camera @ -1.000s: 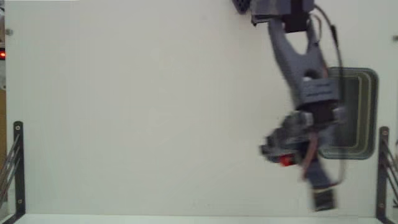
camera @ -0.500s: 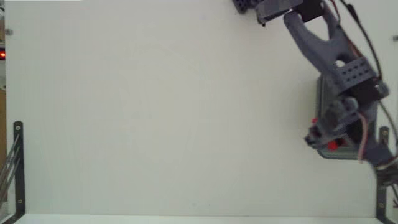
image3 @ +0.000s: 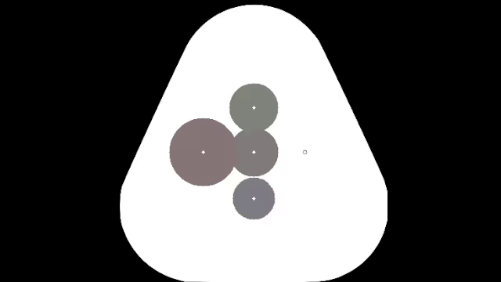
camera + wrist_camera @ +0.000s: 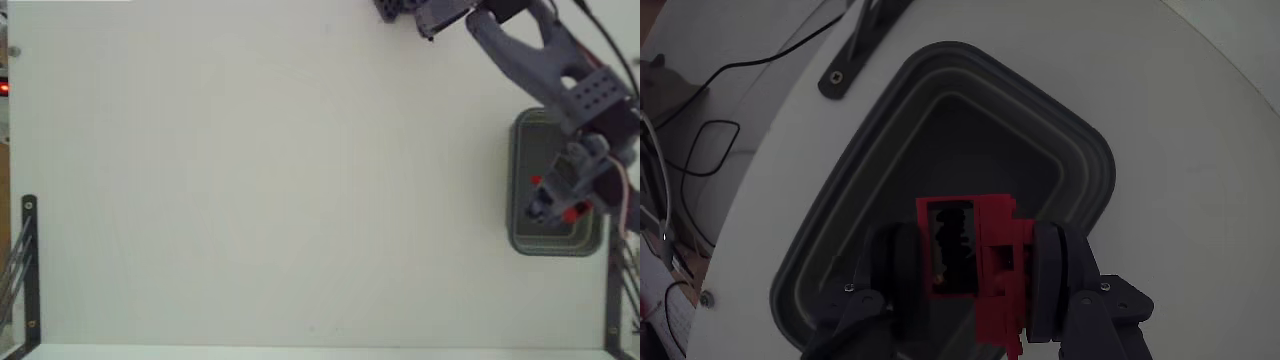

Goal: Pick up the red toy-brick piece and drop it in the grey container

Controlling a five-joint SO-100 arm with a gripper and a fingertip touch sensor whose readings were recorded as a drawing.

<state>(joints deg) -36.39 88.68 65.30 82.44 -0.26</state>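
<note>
The pincer (image 4: 978,275) is clenched on the red toy-brick piece (image 4: 975,262), which sits between its 2 fingers, lifted above the dark inside of the grey container (image 4: 1080,150). In the fixed view that container (image 4: 522,235) stands near the desk's (image 4: 260,180) right edge.

Open grey container (image 4: 1095,170) mouth directly beneath the loaded end effector (image 4: 970,265), unobstructed.

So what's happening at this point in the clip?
The arm's gripper is shut on the red toy-brick piece and holds it above the opening of the grey container. The fixed view agrees: the gripper sits over the container at the table's right edge. The brick has not been released yet.
</note>
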